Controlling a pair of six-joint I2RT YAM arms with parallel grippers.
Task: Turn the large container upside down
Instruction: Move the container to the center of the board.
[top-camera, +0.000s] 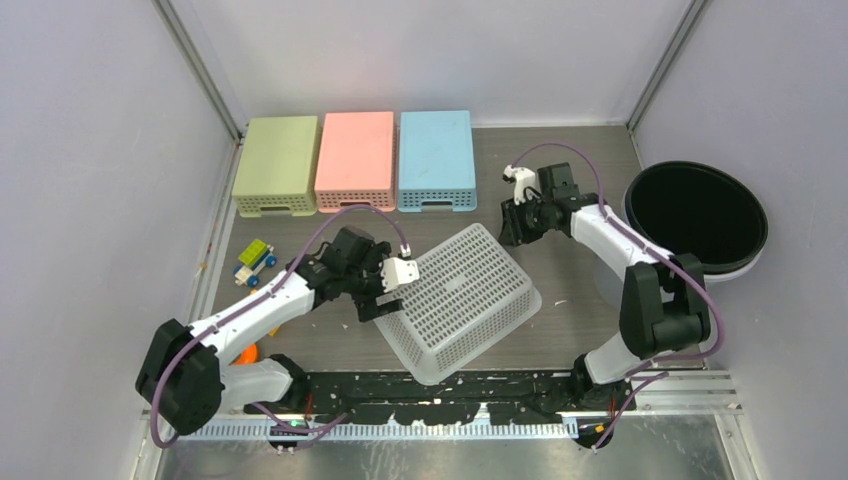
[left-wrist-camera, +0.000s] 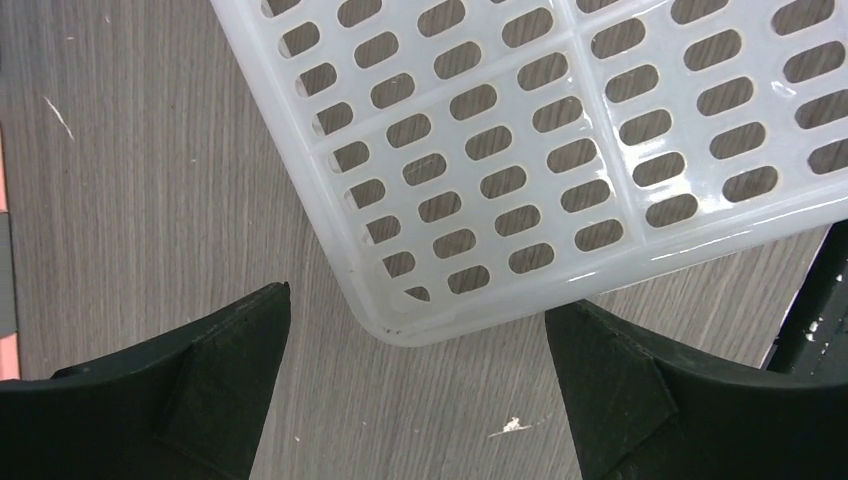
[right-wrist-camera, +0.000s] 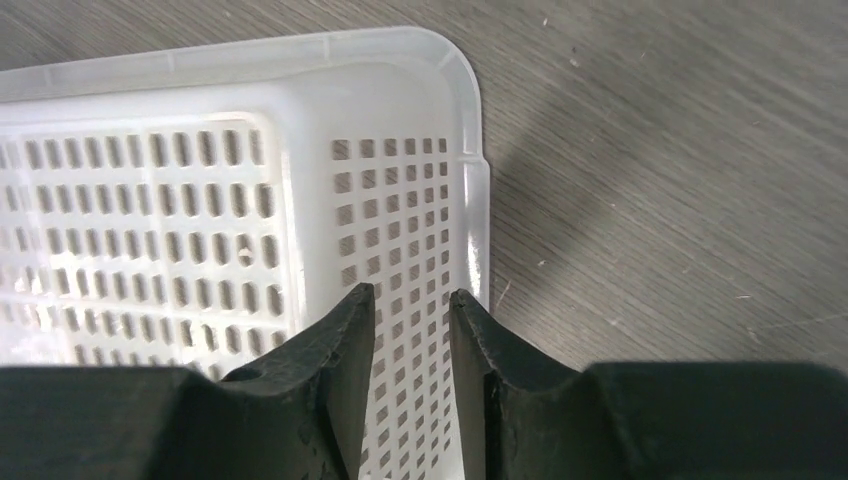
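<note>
The large container (top-camera: 460, 300) lies base-up, rim on the table (top-camera: 555, 345), so the flip looks done. The left gripper (left-wrist-camera: 415, 300) gapes wide beside 1 corner, holding nothing. The right gripper (right-wrist-camera: 410, 293) is narrow over the container's far wall; I cannot tell whether it grips.

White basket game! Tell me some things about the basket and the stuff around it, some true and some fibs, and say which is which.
1. The white basket lies with its holey bottom facing up. True.
2. The left gripper is squeezing the basket. False: it is open, its fingers spread either side of the basket's corner, not touching it.
3. The pink bin sits between the green bin and the blue bin. True.
4. The black tub is on the left side. False: it is at the right edge.
5. The toy car is inside the basket. False: it stands on the table, left of the basket.
</note>
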